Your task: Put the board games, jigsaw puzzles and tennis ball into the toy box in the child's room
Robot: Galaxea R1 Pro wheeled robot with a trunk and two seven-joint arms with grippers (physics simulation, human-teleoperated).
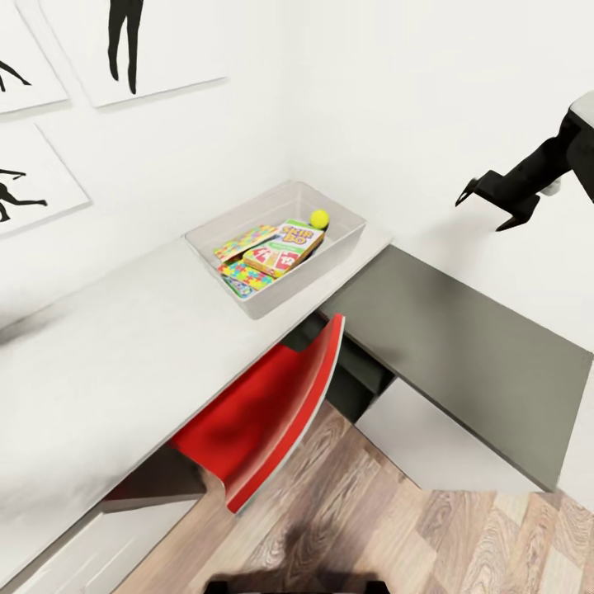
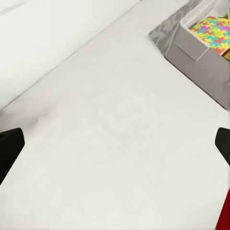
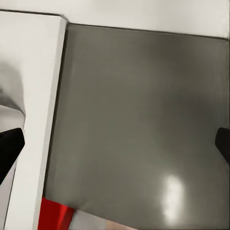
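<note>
I see the shallow light-grey toy box [image 1: 342, 216] on the pale surface [image 1: 107, 346], holding bright jigsaw squares [image 1: 245, 275], Skip-Bo game [image 1: 285, 246] and yellow-green tennis ball [image 1: 319, 219]. My right hand [image 1: 488, 200] hovers wide open, empty. Turning away carelessly could swing it into the wall.

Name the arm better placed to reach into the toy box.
Probably left: the left gripper faces the toy box across the table; the right gripper hangs open over the dark-grey section.

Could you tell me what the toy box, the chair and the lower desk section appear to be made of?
Toy box: likely matte grey plastic, thin and faintly translucent. Chair: glossy red moulded plastic, judging by its curved shell. Lower desk section: dark-grey laminate, probably; it shows a soft reflection.
</note>
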